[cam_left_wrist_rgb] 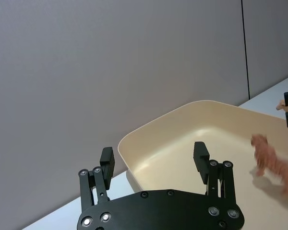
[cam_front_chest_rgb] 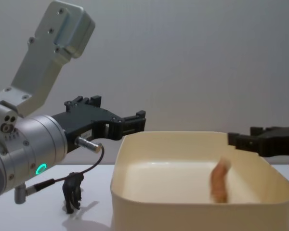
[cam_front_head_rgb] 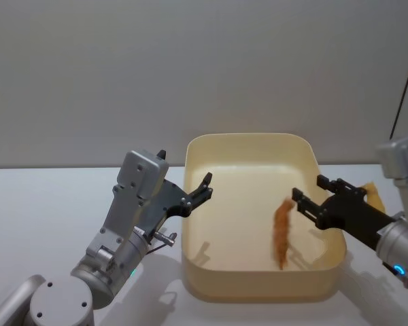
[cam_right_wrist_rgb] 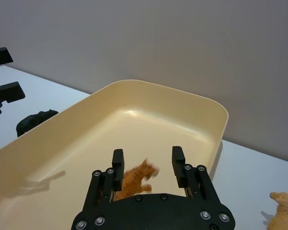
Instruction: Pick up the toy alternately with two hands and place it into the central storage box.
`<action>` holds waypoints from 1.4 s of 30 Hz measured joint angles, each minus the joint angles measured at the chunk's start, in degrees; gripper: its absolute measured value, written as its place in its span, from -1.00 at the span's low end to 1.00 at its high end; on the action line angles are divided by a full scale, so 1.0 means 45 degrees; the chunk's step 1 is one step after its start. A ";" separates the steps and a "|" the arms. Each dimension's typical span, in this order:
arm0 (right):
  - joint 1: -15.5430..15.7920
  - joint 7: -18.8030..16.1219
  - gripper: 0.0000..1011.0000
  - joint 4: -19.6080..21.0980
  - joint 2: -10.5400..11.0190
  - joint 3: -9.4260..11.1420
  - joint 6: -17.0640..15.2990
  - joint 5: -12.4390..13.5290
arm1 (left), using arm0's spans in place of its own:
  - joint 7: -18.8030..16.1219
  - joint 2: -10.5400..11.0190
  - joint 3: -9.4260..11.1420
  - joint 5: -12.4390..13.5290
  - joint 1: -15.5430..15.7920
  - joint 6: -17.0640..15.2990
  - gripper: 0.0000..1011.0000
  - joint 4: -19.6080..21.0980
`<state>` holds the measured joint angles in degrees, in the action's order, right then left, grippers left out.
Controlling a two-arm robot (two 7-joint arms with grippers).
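Though blurred, read as a small orange plastic toy animal [cam_front_head_rgb: 282,234], stretched tall in the right half of the large cream-yellow plastic tub [cam_front_head_rgb: 258,285], just below the black two-fingered right gripper [cam_front_head_rgb: 307,189]. Could not tell whether touching the tub floor or in mid-air. Showed that gripper over the tub's right side with fingers spread wide, gripping nothing. Showed the black two-fingered left gripper [cam_front_head_rgb: 198,192] above the tub's left rim, fingers wider apart, also empty.

Judged light, stiff, moulded in one piece, smooth enough to slip, not fragile. Best pinched across the flanks at the torso; legs and tail judged too thin for a sure hold.

Noted a flat, smooth white bench [cam_front_head_rgb: 41,204] under everything. Noted smooth, high tub walls with rounded corners, so judged reachable from above alone. Found a small black toy animal [cam_front_chest_rgb: 72,192] standing on the bench just left of the tub, and a tan toy animal [cam_right_wrist_rgb: 284,211] on the bench to its right. Backed by a plain grey wall [cam_front_head_rgb: 190,68], with a thin dark cable [cam_front_head_rgb: 402,88] at far right.
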<state>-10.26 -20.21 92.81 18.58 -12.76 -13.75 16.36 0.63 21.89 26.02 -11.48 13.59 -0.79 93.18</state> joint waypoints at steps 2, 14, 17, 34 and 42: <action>-0.0172 -0.0027 0.24 -0.0150 -0.0137 -0.0098 -0.0098 -0.0149 | 0.0000 0.0000 0.0000 0.0000 -0.0001 0.0000 0.98 0.0000; -0.0175 0.0283 0.92 -0.0054 0.0032 0.0116 0.0005 0.0183 | -0.0001 0.0000 0.0000 0.0000 0.0000 0.0000 0.98 0.0000; -0.0012 0.0538 0.98 0.0151 0.0250 0.0347 0.0105 0.0518 | -0.0001 0.0000 0.0000 0.0000 0.0000 0.0000 0.98 0.0000; 0.1728 0.2029 0.98 0.1588 0.1873 0.1975 -0.0093 0.2595 | -0.0001 0.0000 0.0000 0.0000 0.0000 0.0000 0.98 0.0000; 0.2512 0.2468 0.98 0.1847 0.2324 0.2379 -0.0540 0.2962 | -0.0001 0.0000 0.0000 0.0000 0.0000 0.0000 0.98 0.0000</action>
<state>1.04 -9.11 101.12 29.04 -2.06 -16.18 29.68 0.62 21.89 26.02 -11.48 13.59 -0.79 93.18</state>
